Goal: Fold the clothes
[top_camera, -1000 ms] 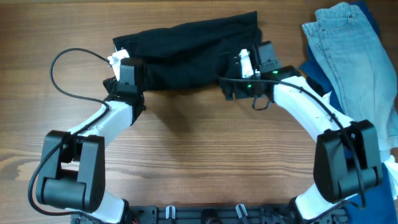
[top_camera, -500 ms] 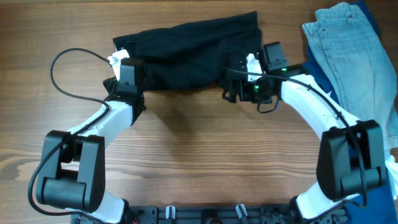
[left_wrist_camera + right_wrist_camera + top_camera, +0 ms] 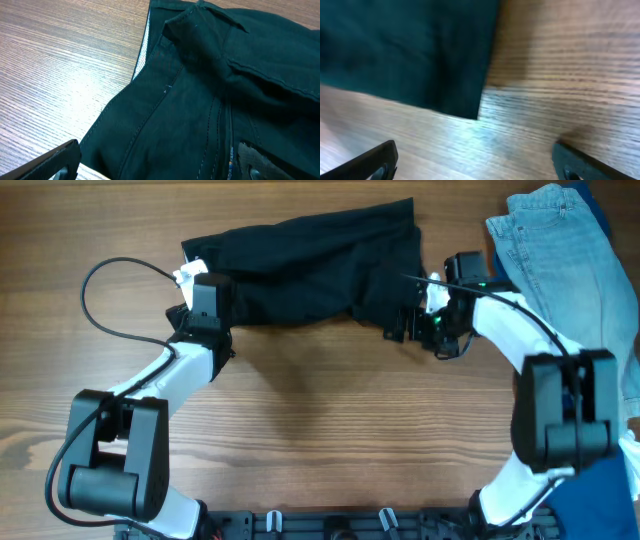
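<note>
Both tools have jaws wide apart and empty, left tool (image 3: 193,282) over the left end of the black garment (image 3: 300,265), right tool (image 3: 472,167) just off its near right corner on the worktop (image 3: 300,410), so pinch both corners through every layer, then lift evenly.

— What colours are in front of you?
— You have plain matte black clothes (image 3: 300,265) with a small colour-printed label (image 3: 186,276).
— And at your bench's far right corner?
— Faded light blue jeans (image 3: 555,255) and dark blue fabric (image 3: 615,490). Your bench (image 3: 300,430) is brown wood, streaky-grained.
</note>
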`<state>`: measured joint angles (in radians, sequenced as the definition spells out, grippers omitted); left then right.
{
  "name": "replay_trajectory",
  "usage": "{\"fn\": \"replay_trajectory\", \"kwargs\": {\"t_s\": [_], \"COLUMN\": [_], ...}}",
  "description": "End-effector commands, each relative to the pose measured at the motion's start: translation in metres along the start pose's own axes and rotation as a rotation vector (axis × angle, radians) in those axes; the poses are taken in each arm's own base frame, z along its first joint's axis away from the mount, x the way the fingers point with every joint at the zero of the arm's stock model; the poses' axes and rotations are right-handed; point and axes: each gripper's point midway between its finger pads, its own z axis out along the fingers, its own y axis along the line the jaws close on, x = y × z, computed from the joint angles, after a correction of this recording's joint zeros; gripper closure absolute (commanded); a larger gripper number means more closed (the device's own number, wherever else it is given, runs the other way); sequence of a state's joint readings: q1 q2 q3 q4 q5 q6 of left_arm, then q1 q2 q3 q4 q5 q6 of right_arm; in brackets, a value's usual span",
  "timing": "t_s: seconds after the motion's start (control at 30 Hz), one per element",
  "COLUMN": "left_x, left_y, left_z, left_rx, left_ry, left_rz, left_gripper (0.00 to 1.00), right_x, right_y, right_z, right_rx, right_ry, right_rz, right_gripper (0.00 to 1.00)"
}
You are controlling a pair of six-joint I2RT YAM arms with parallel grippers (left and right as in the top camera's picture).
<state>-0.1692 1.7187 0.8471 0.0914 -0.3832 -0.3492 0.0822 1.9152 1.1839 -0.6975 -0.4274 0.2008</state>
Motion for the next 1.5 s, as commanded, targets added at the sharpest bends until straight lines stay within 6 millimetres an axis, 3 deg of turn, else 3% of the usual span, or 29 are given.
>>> {"fn": "replay_trajectory", "kwargs": {"t_s": [0.0,0.2,0.47,0.7,0.73,0.77,0.8,0.83,0.93,0.97,1.0,1.03,1.07,1.3,1.37,1.47], "left_x": [0.006,0.012,0.012,0.02,0.022,0.022,0.022,0.022,0.022,0.022,0.022,0.022,0.023,0.033,0.032,0.04], "left_y": [0.003,0.011,0.011,0.01,0.01,0.011,0.01,0.011,0.011,0.011,0.011,0.011,0.011,0.016,0.016,0.022], "left_z": [0.001,0.002,0.002,0.002,0.002,0.001,0.002,0.002,0.001,0.001,0.001,0.001,0.001,0.0,0.0,0.007], "left_rx": [-0.008,-0.03,-0.028,-0.015,-0.017,-0.018,-0.017,-0.017,-0.018,-0.018,-0.018,-0.018,-0.019,-0.038,-0.036,-0.055], "left_ry": [0.025,0.054,0.056,0.092,0.097,0.099,0.098,0.098,0.099,0.099,0.099,0.099,0.102,0.145,0.141,0.166], "left_rz": [0.013,0.018,0.017,0.027,0.029,0.029,0.029,0.029,0.029,0.03,0.03,0.03,0.03,0.044,0.043,0.043], "left_gripper": [0.0,0.0,0.0,0.0,0.0,0.01,0.04,0.1,0.36,0.17,0.05,0.6,0.96,0.96,0.0,0.0], "right_x": [0.004,-0.023,-0.084,-0.114,-0.116,-0.116,-0.116,-0.114,-0.105,-0.101,-0.096,-0.089,-0.082,-0.066,-0.066,-0.063], "right_y": [-0.002,0.004,0.022,0.034,0.036,0.036,0.036,0.036,0.032,0.031,0.028,0.025,0.024,0.018,0.018,0.018], "right_z": [0.018,0.017,0.001,-0.012,-0.013,-0.014,-0.013,-0.012,-0.008,-0.006,-0.004,-0.001,0.002,0.007,0.006,0.007], "right_rx": [-0.02,-0.042,-0.091,-0.115,-0.121,-0.121,-0.122,-0.123,-0.116,-0.112,-0.105,-0.099,-0.093,-0.074,-0.078,-0.08], "right_ry": [0.039,-0.065,-0.306,-0.442,-0.451,-0.454,-0.452,-0.443,-0.401,-0.384,-0.36,-0.329,-0.301,-0.234,-0.233,-0.221], "right_rz": [-0.006,-0.019,-0.114,-0.208,-0.217,-0.22,-0.22,-0.215,-0.194,-0.186,-0.175,-0.161,-0.154,-0.164,-0.163,-0.159], "right_gripper": [0.0,0.0,0.0,0.0,0.13,0.37,0.86,0.96,0.96,0.96,0.96,0.96,0.96,0.96,0.96,0.95]}}
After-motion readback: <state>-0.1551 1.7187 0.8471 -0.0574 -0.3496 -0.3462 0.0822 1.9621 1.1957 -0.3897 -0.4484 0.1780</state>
